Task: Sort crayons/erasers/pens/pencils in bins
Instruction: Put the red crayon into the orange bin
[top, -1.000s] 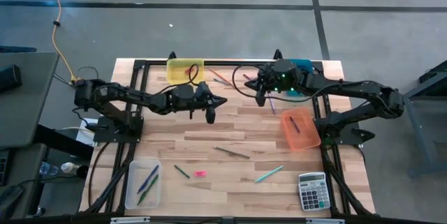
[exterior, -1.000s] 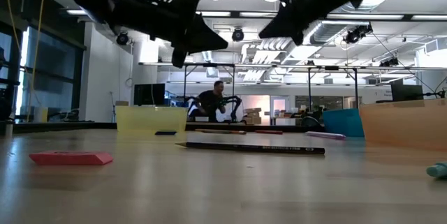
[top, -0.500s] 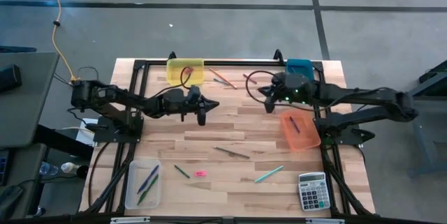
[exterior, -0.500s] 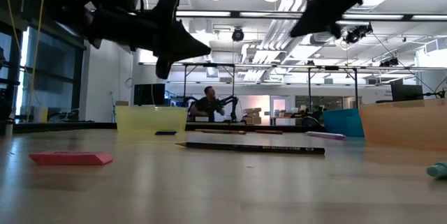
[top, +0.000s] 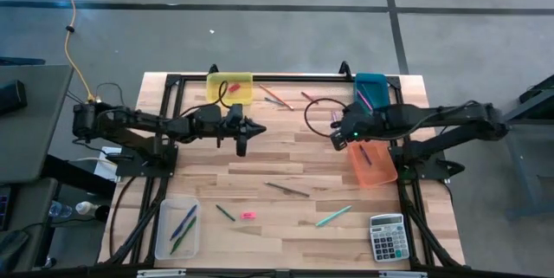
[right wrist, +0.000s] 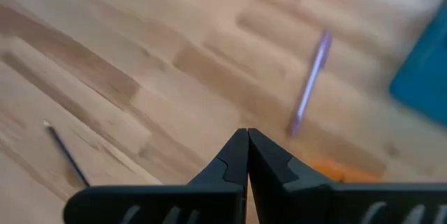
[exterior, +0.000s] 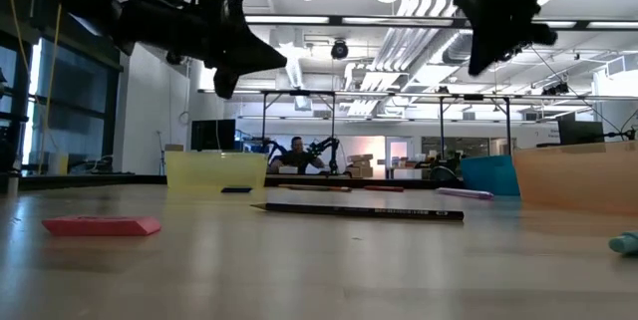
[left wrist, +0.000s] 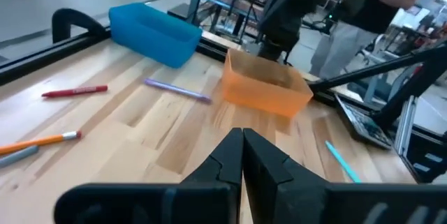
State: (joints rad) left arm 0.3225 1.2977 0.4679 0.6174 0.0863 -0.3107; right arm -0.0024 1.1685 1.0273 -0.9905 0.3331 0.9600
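Note:
Both grippers are shut and hold nothing. My left gripper (top: 249, 131) (left wrist: 242, 137) hovers over the table's left-centre, below the yellow bin (top: 229, 88), which holds a small red piece. My right gripper (top: 337, 138) (right wrist: 246, 135) hovers just left of the orange bin (top: 373, 162) (left wrist: 265, 87), near a purple stick (right wrist: 309, 82) (left wrist: 177, 89). The teal bin (top: 370, 87) (left wrist: 154, 33) stands at the far right, and the clear bin (top: 177, 227) at the near left holds sticks. A pink eraser (top: 248, 216) (exterior: 101, 225) lies flat near the front.
Loose sticks lie on the wood: a dark pencil (top: 287, 189) (exterior: 357, 209), a teal pen (top: 333, 216), a green stick (top: 225, 212), a red crayon (left wrist: 75, 91) and an orange pencil (left wrist: 38, 142) near the far edge. A grey calculator (top: 387, 237) sits at the near right corner. A person stands beyond the table.
My right gripper has swung from the far edge by the teal bin toward the near edge, ending beside the orange bin. My left gripper has drawn back toward the table's left edge. Both have stayed shut, and nothing on the table has moved.

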